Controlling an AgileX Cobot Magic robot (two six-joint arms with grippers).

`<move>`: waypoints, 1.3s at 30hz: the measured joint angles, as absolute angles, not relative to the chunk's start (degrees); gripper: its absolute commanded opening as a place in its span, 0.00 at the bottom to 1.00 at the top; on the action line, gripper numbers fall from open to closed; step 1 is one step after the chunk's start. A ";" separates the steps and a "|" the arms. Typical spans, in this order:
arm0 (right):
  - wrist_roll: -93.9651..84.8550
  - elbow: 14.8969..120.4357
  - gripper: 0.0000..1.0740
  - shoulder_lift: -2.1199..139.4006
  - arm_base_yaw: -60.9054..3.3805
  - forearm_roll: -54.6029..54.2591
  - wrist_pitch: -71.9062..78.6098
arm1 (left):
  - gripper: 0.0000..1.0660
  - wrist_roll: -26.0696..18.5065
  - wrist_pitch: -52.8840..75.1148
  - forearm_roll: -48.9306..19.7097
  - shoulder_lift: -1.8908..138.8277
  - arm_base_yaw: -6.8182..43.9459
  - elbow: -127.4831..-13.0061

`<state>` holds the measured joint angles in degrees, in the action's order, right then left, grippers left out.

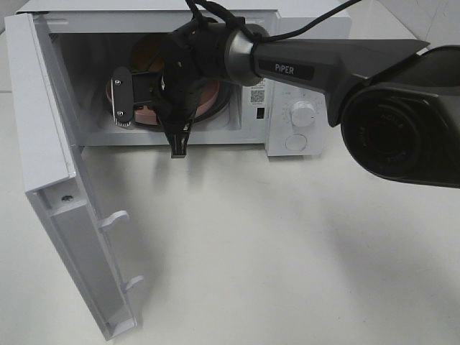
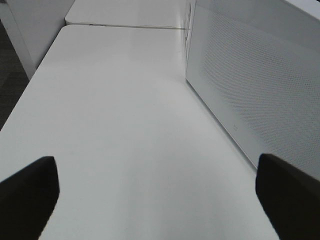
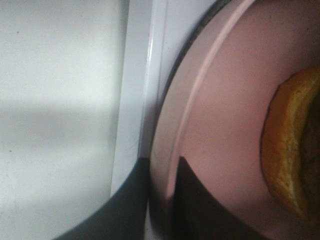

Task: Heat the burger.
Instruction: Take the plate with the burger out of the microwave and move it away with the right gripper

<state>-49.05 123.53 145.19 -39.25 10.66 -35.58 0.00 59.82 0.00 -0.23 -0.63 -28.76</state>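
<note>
Fingers [image 3: 125,205] of the right gripper [image 3: 161,195] pinch the raised rim of the pink plate [image 3: 225,115], one dark finger on the outer side of the rim and the other on the plate's inner face, with only the thin pink edge between them. Beyond the inner finger, further in on the plate and apart from both fingertips, sits the burger [image 3: 290,150]; only its golden-brown bun edge shows in the right wrist view. On the outer finger's side runs the white sill of the microwave [image 1: 287,122] opening, just beside the plate's rim.

From the high camera the right arm [image 1: 302,65] reaches across into the open cavity of the microwave, its gripper body covering most of the plate, and the door [image 1: 65,215] hangs swung wide open.

Left gripper [image 2: 160,195] has its two dark fingertips spread wide apart, holding nothing. Between them lies bare white table [image 2: 125,125], and just beyond the fingertip on one side stands a white perforated panel [image 2: 250,85], not touching it.
</note>
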 measured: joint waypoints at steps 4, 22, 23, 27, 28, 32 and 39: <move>-49.62 123.42 0.00 144.27 -39.19 10.71 -36.96 | 0.94 0.00 59.82 0.00 -0.23 -0.63 -28.76; -53.06 109.38 0.00 134.99 -39.02 10.31 -34.32 | 0.94 0.00 59.82 0.00 -0.23 -0.63 -28.76; -53.06 108.46 0.00 134.53 -39.08 10.66 -33.69 | 0.94 0.00 59.82 0.00 -0.23 -0.63 -28.76; -53.06 103.71 0.00 132.18 -39.59 11.34 -30.54 | 0.94 0.00 59.82 0.00 -0.23 -0.63 -28.76; -53.06 102.85 0.00 131.78 -39.71 11.34 -29.97 | 0.94 0.00 59.82 0.00 -0.23 -0.63 -28.76; -53.17 99.64 0.00 130.46 -40.11 11.69 -27.27 | 0.94 0.00 59.82 0.00 -0.23 -0.63 -28.76; -53.69 90.64 0.00 125.25 -41.02 12.49 -20.23 | 0.94 0.00 59.82 0.00 -0.23 -0.63 -28.76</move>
<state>-53.69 90.64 125.25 -41.02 12.49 -20.23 0.00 59.82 0.00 -0.23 -0.63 -28.76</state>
